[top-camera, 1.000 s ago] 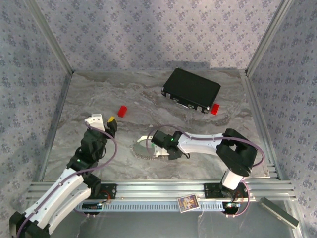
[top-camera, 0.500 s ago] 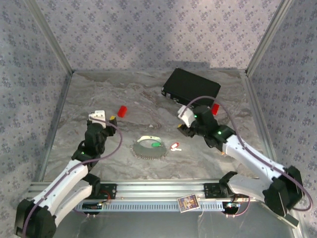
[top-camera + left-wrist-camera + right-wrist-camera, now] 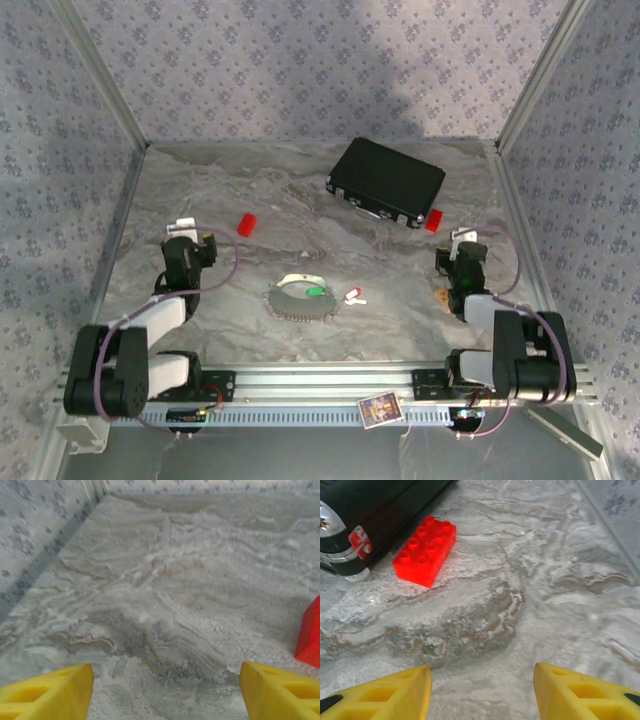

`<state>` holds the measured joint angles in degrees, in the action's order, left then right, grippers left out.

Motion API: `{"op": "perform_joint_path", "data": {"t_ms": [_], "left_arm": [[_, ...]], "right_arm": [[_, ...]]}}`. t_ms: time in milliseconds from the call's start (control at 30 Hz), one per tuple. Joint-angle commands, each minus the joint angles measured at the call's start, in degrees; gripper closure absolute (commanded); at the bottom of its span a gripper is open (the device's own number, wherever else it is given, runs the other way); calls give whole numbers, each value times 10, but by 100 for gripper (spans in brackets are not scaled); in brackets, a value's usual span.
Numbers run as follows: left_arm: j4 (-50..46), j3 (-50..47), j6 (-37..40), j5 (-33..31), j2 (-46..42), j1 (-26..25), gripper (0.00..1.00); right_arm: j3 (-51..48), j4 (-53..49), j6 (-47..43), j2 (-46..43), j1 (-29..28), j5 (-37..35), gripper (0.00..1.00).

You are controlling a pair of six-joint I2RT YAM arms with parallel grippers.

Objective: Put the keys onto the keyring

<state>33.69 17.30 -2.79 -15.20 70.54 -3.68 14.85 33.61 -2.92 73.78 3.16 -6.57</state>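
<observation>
Found both arms drawn in low at the near corners, with neither tool close to the task's things. Found the left tool (image 3: 167, 677) spread wide over bare worktop (image 3: 165, 580), with nothing between its yellow fingers (image 3: 50, 690) and a red block (image 3: 310, 632) off to its right. Found the right tool (image 3: 481, 675) likewise spread and pinching nothing, facing a second red block (image 3: 425, 550) lying just beside the black case (image 3: 355, 515).

Located the keyring (image 3: 300, 305), an oval of bead chain, near the middle of the worktop and well apart from either tool. Saw the green key (image 3: 316, 292) lying within the loop's outline; could not tell whether threaded on the chain or merely resting there. Saw the red-and-white key (image 3: 352, 295) just outside the loop on its right, seemingly not on it.

Judged the step in hand to be a pause away from the work, with at least the red-and-white key left to thread. Reckoned the next move to call for a reach back to the middle: one tool to steady the chain, the other to pinch the tiny key by its head with a fine, low grip.

Took the case for the sole container: apparently closed, with latches (image 3: 357, 540) along the edge nearest the arms. Could not tell its contents.
</observation>
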Motion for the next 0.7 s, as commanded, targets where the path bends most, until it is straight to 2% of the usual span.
{"op": "perform_joint_path", "data": {"t_ms": [0, 133, 167, 200, 233, 267, 300, 400, 667], "left_arm": [[115, 8, 20, 78, 47, 15, 24], [160, 26, 44, 121, 130, 19, 24], [195, 23, 52, 136, 163, 20, 24], [241, 23, 48, 126, 190, 21, 20], [173, 41, 36, 108, 174, 23, 17], [127, 59, 27, 98, 165, 26, 2], [148, 60, 20, 103, 179, 33, 0], [152, 53, 19, 70, 174, 25, 0], [124, 68, 13, 107, 177, 39, 0]], "right_arm": [[26, 137, 17, 40, 11, 112, 45], [35, 215, 14, 140, 9, 129, 46], [51, 180, 15, 137, 9, 126, 45], [74, 116, 15, 128, 8, 112, 45], [74, 136, 14, 138, 1, 93, 45], [74, 135, 12, 135, -2, 86, 44], [78, 114, 12, 132, -2, 85, 43], [77, 122, 12, 135, -3, 83, 39], [78, 120, 12, 135, -3, 83, 34]]}}
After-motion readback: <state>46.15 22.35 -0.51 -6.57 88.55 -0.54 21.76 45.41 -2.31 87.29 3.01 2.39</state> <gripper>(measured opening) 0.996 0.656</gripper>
